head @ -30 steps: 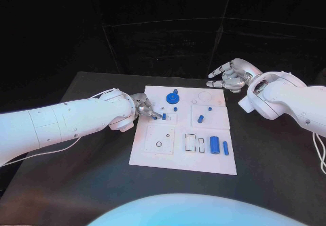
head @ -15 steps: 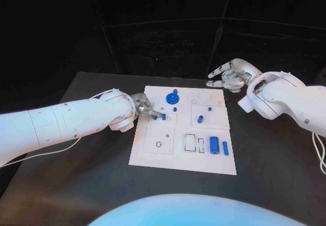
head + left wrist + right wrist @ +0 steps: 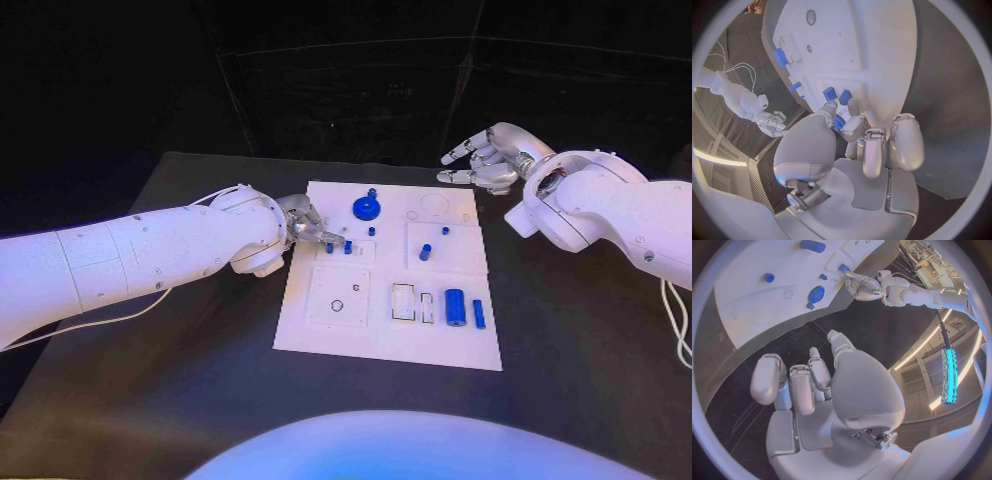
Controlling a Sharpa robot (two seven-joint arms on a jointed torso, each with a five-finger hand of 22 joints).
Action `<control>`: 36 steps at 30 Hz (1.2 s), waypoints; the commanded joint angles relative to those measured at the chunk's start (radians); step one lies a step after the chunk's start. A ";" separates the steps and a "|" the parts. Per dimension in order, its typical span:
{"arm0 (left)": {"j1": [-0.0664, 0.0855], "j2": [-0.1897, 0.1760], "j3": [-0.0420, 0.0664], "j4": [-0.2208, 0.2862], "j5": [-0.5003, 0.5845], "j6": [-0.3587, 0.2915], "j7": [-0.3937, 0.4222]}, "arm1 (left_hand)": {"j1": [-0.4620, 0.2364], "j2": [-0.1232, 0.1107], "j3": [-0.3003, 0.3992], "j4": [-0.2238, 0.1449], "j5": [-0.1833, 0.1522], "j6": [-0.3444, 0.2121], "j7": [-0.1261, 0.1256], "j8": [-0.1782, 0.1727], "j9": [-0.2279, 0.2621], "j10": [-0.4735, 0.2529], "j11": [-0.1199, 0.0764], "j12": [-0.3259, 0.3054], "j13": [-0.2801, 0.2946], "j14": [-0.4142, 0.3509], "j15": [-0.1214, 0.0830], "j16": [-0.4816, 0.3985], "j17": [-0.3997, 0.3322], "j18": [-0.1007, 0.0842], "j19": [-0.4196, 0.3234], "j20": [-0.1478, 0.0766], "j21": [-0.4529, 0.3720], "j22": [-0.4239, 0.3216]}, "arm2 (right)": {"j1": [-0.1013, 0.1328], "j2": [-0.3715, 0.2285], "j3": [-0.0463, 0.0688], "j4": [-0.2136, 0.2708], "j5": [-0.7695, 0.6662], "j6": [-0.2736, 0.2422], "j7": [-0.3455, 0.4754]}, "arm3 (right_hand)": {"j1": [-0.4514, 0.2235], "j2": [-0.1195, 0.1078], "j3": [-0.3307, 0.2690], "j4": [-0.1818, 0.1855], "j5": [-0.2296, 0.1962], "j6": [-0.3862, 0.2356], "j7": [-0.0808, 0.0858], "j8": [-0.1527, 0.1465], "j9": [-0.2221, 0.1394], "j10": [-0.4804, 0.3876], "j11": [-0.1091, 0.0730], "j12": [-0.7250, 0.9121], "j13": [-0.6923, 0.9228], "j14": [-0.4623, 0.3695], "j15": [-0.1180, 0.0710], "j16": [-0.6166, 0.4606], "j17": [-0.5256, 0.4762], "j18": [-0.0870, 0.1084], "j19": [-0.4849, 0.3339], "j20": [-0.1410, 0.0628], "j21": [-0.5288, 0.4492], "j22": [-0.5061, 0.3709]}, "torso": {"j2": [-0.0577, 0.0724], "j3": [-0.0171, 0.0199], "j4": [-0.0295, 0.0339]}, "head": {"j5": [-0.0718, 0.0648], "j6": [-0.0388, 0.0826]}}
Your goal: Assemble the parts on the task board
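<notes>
White plate of a task board (image 3: 382,340) lies in the middle of the black table (image 3: 173,380), with blue parts scattered over it. On its left edge the left hand (image 3: 306,228) reaches in, fingertips just above the short blue pegs (image 3: 348,247) standing in the board. A round blue knob (image 3: 366,208) sits toward the far side, and a small blue cylinder (image 3: 426,253) lies right of centre. Nearer, on the right part of the board, a bigger blue cylinder (image 3: 456,307) and a thin blue bar (image 3: 479,314) lie side by side. Over the table past the board's far right corner, the right hand (image 3: 488,160) hovers, fingers loosely spread, grasping nothing.
</notes>
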 commanded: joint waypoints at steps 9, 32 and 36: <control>0.008 -0.012 0.002 0.013 0.024 -0.047 0.019 | 0.005 0.009 -0.027 0.007 -0.002 -0.019 0.007 -0.003 0.000 -0.022 0.004 -0.030 -0.046 0.106 -0.004 0.003 0.263 0.002 -0.008 -0.001 -0.026 -0.033 | 0.002 0.003 0.001 -0.003 -0.001 -0.003 0.007 | -0.002 -0.001 -0.002 0.002 -0.005 -0.001 -0.002 0.003 0.001 -0.004 -0.001 -0.003 0.000 0.059 -0.009 -0.005 0.055 0.019 -0.008 0.000 -0.006 -0.002 | 0.000 -0.0005 0.0001 | -0.001 0.004; 0.032 0.102 -0.014 -0.112 -0.093 -0.102 0.496 | 0.444 0.020 -0.029 -0.133 -0.003 -0.201 0.164 -0.309 -0.304 -0.509 0.155 -0.595 -0.691 -0.199 0.117 -0.692 -0.606 0.107 -0.237 0.106 -0.762 -0.715 | 0.002 0.012 0.001 -0.016 -0.001 -0.004 0.011 | -0.003 0.000 -0.002 0.003 -0.004 -0.001 -0.002 0.004 0.001 -0.006 -0.001 -0.005 -0.003 0.058 -0.009 -0.006 0.054 0.019 -0.009 0.000 -0.007 -0.004 | 0.000 -0.0005 -0.0015 | -0.025 0.032; 0.033 0.148 -0.027 -0.157 -0.172 -0.079 0.490 | 0.411 -0.010 -0.046 -0.130 -0.003 -0.171 0.155 -0.338 -0.341 -0.499 0.152 -0.608 -0.727 -0.128 0.113 -0.561 -0.479 0.106 -0.202 0.104 -0.742 -0.707 | 0.001 0.016 0.001 -0.018 -0.001 -0.002 0.013 | -0.003 0.000 -0.001 0.003 -0.001 -0.002 -0.001 0.004 0.001 -0.007 -0.001 -0.005 -0.003 0.058 -0.009 -0.006 0.054 0.019 -0.009 0.000 -0.007 -0.004 | 0.001 -0.0003 -0.0022 | -0.028 0.041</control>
